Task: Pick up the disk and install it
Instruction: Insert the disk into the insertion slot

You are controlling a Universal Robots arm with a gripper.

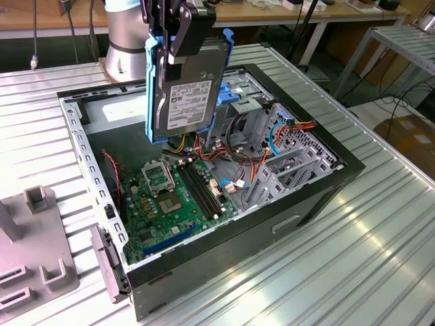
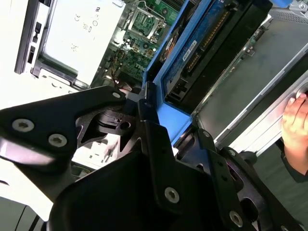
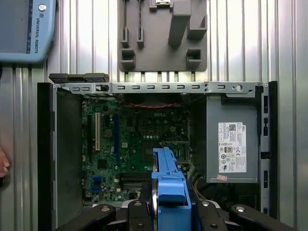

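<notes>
The disk (image 1: 185,95) hangs upright, label side out, above the far part of the open computer case (image 1: 319,197) and its motherboard (image 1: 170,197). The gripper (image 1: 178,34) is clamped on the top of the disk's blue frame. A grey fixture plate (image 1: 34,258) lies near the case, at the exterior view's left.

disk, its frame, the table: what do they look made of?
The disk: grey metal shell with a dull sheen, plus a white label that looks like paper. Its frame: blue, most likely plastic, going by the matte surface and moulded shapes. The table: ribbed metal slats, probably aluminium, with a brushed finish that reflects light in streaks.
</notes>
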